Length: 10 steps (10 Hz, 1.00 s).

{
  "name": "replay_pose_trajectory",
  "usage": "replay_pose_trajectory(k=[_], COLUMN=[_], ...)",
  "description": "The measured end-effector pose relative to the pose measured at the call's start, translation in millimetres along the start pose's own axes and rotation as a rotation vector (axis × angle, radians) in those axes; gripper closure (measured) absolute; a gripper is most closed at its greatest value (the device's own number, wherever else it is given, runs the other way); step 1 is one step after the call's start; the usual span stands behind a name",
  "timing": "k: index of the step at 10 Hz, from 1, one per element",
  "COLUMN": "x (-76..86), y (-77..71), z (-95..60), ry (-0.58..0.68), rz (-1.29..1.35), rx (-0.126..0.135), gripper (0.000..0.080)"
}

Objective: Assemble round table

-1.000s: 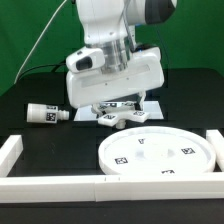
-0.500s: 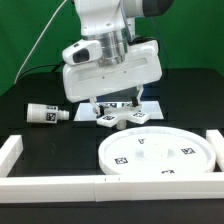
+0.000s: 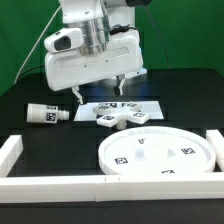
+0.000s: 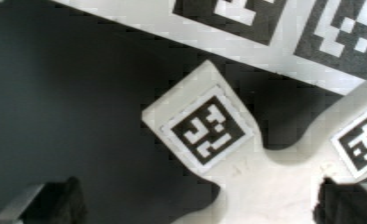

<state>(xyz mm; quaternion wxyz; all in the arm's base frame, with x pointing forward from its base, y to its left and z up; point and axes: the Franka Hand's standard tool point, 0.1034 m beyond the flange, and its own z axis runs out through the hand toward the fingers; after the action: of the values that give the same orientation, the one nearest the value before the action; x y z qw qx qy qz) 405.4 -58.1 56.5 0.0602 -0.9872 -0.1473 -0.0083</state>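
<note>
Black bench (image 3: 30,140) is carrying the parts. Fingers (image 3: 78,97) are hanging spread apart, gripping nothing, above the cross-shaped foot (image 3: 120,117), just beside the marker board (image 3: 140,103). Leg (image 3: 45,113) is lying sideways toward the exterior view's left. Round disc (image 3: 160,153) is sitting flat near the rail (image 3: 50,183).

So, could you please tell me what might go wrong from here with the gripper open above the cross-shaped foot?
1. The wrist view shows only one arm of the cross-shaped foot between the fingers of the open gripper; an off-centre grasp might let it twist.
2. The foot lies close to the marker board and the round disc; a nudge could push it against either.
3. The leg lies on its side and may roll.
</note>
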Motion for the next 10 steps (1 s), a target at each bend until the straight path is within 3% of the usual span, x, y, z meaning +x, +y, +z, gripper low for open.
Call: replay_pose_trajectory(k=[3, 5, 6, 7, 10], x=[-2.3, -17.4, -17.0, -12.6, -13.8], y=[3.6, 37.1, 41.5, 40.1, 40.3], z=[-0.8, -18.1, -25.6, -30.9, -27.0], ry=[-0.003, -0.025, -0.041, -0.049, -0.045], rz=[-0.029, -0.118, -0.066, -0.033, -0.053], rx=[0.001, 0.03, 0.049, 0.06, 0.057], gripper=[0.015, 0.015, 0.015, 0.015, 0.015])
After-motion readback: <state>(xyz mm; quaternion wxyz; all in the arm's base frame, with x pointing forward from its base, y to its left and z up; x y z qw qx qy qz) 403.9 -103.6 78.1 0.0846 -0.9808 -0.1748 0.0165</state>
